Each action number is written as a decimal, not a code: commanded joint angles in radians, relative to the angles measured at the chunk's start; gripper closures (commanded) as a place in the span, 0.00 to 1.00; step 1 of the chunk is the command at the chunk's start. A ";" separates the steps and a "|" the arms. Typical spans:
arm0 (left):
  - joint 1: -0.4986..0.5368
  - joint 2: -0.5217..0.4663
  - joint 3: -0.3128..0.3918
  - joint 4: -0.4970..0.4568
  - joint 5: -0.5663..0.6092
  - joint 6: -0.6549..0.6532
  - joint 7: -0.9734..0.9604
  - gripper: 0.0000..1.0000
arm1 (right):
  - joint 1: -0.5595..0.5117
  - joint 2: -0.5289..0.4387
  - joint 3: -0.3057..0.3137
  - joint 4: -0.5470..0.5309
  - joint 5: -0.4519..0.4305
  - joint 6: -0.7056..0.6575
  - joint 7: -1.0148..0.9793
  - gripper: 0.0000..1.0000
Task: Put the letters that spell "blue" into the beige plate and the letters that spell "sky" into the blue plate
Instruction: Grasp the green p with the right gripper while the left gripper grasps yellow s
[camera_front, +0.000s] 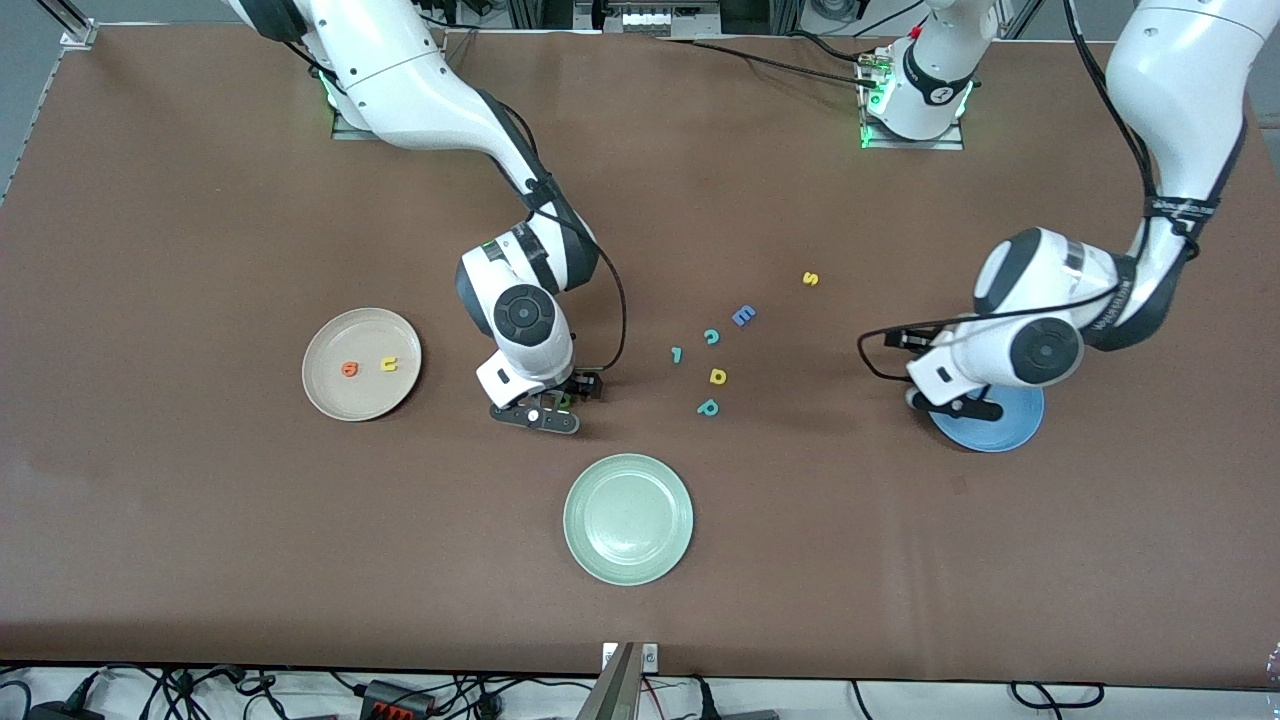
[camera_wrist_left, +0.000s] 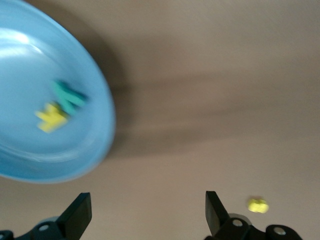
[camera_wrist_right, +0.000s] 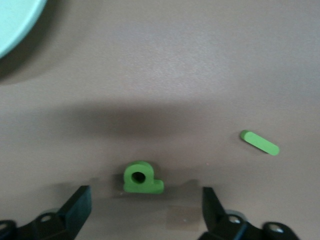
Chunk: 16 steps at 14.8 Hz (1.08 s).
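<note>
Right hand (camera_wrist_right: 145, 212) hovers spread around green b (camera_wrist_right: 141, 178), near beige plate (camera_front: 325, 395) holding e (camera_front: 349, 369) and u (camera_front: 388, 364); pinching b comes next. Left hand (camera_wrist_left: 147, 215), spread, hangs beside blue plate (camera_wrist_left: 95, 150) holding k (camera_wrist_left: 50, 117) and y (camera_wrist_left: 68, 96).

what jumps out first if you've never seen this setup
Three plates ring the table: a beige plate holding an orange e and yellow u toward the right arm's end, a pale green plate nearest the front camera, and a blue plate under the open left gripper. The open right gripper straddles a green b on the table.
</note>
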 joint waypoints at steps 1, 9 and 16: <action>0.052 -0.091 -0.162 -0.151 -0.012 0.040 -0.160 0.00 | 0.005 0.026 -0.005 0.034 0.006 -0.008 0.019 0.13; 0.122 -0.145 -0.286 -0.378 0.002 0.294 -0.032 0.00 | 0.004 0.043 -0.005 0.033 0.007 0.046 0.005 0.37; 0.108 -0.064 -0.254 -0.471 0.005 0.465 -0.041 0.00 | 0.002 0.043 -0.005 0.033 0.010 0.043 0.004 0.46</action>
